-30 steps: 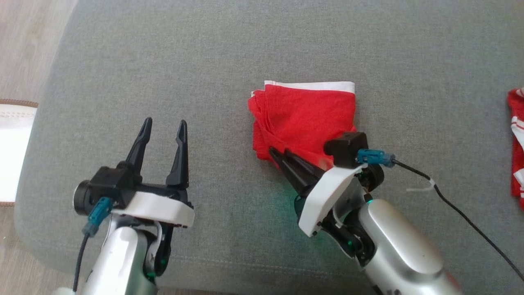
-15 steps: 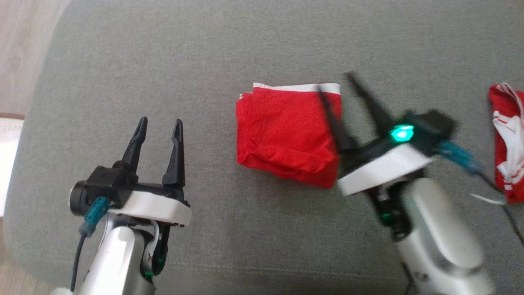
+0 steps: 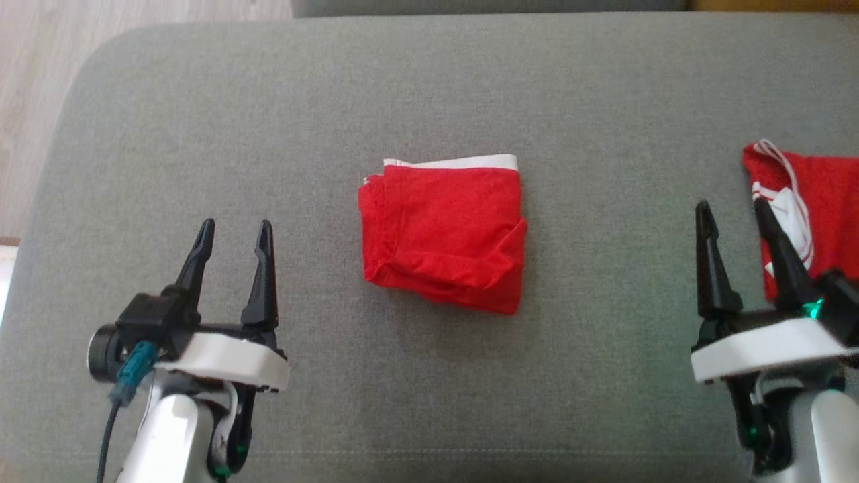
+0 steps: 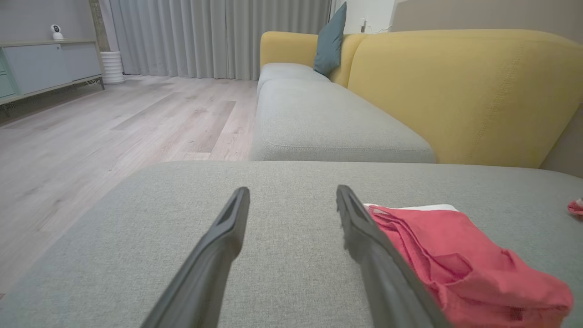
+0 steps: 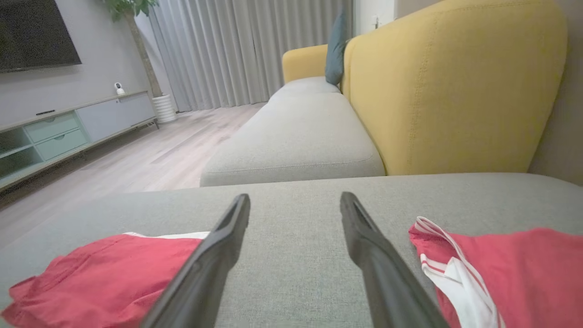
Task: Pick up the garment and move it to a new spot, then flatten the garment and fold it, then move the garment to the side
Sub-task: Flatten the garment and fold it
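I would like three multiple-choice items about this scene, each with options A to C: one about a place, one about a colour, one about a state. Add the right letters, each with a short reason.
1. Where does the folded garment lie?
A. in the middle of the grey cushion
B. on the wooden floor
C. on top of the yellow backrest

2. What colour is the band along its far edge?
A. blue
B. white
C. black

3. How does the right gripper stand?
A. shut on the folded garment
B. shut on nothing
C. open, holding nothing

Answers:
1 A: the head view shows it lying mid-cushion.
2 B: the band is white against the red cloth.
3 C: its jaws stand apart with nothing between them.
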Robot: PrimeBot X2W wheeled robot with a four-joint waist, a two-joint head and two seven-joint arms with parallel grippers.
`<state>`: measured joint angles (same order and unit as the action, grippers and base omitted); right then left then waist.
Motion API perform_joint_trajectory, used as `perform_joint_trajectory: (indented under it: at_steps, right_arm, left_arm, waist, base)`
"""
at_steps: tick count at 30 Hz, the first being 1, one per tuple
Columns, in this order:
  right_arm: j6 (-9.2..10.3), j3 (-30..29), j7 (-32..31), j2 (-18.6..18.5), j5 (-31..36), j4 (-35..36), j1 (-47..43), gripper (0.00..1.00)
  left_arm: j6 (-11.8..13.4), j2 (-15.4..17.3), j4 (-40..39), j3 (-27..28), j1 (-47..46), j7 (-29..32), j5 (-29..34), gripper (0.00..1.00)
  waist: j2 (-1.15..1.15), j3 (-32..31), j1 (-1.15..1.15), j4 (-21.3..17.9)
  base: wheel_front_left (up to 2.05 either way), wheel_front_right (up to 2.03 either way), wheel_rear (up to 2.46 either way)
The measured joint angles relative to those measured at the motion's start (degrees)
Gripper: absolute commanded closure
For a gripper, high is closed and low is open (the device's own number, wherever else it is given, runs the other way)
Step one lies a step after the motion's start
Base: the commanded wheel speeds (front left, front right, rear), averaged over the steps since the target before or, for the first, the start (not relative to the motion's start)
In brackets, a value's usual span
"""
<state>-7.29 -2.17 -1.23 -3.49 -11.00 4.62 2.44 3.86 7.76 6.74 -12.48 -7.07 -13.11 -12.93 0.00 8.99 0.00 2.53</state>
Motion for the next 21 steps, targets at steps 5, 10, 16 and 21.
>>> perform_joint_trajectory:
  at_steps: [5,10,16,21]
  right_arm:
    - [0.00,-0.25,-1.40,0.59,0.00,1.33,-3.49,0.00]
    - [0.00,-0.66,-2.35,0.79,0.00,1.52,-6.93,0.00]
    - [0.00,-0.89,-3.97,0.91,0.00,2.52,-9.66,0.00]
    - [0.00,-0.90,-4.83,0.93,0.01,3.26,-10.39,0.00]
  left_arm:
    - [0.35,0.84,-0.87,-0.12,2.19,1.00,0.00,0.00]
    - [0.77,1.16,-1.11,-0.36,5.03,2.02,0.00,0.00]
    - [1.68,1.57,-1.79,-0.83,7.42,3.04,0.00,0.00]
    - [1.88,1.97,-2.18,-1.34,9.02,3.54,0.00,0.00]
  waist:
    - [0.00,-2.47,0.00,-0.52]
    - [0.00,-4.65,0.00,-0.65]
    - [0.00,-7.13,0.00,-0.57]
    - [0.00,-7.95,0.00,-0.58]
  base:
    - [0.00,0.00,0.00]
    - [0.00,0.00,0.00]
    - [0.00,0.00,0.00]
    - [0.00,0.00,0.00]
